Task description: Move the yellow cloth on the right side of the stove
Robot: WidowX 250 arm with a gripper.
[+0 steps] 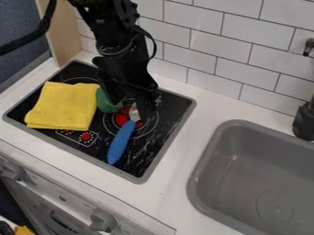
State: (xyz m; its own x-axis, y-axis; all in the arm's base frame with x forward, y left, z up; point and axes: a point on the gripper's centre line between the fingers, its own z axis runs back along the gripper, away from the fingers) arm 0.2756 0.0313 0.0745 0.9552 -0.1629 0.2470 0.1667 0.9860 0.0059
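Note:
The gripper (pixel 130 101) hangs over the back middle of the stove (pixel 160 133), its two fingers apart. A folded yellow cloth (pixel 63 106) lies flat on the stove's left part, left of the gripper and not touching it. Part of the cloth's front left edge lies close to the stove's rim. Under and beside the fingers are a green object (pixel 106 102) and the metal head of a blue-handled utensil (pixel 121 141). The arm partly covers the green object, and whether the gripper touches either one is unclear.
Right of the stove, a strip of white counter (pixel 184 156) leads to a grey sink (pixel 260 172). A black faucet (pixel 305 120) stands at the far right. Behind the counter rises a tiled wall (pixel 211 50).

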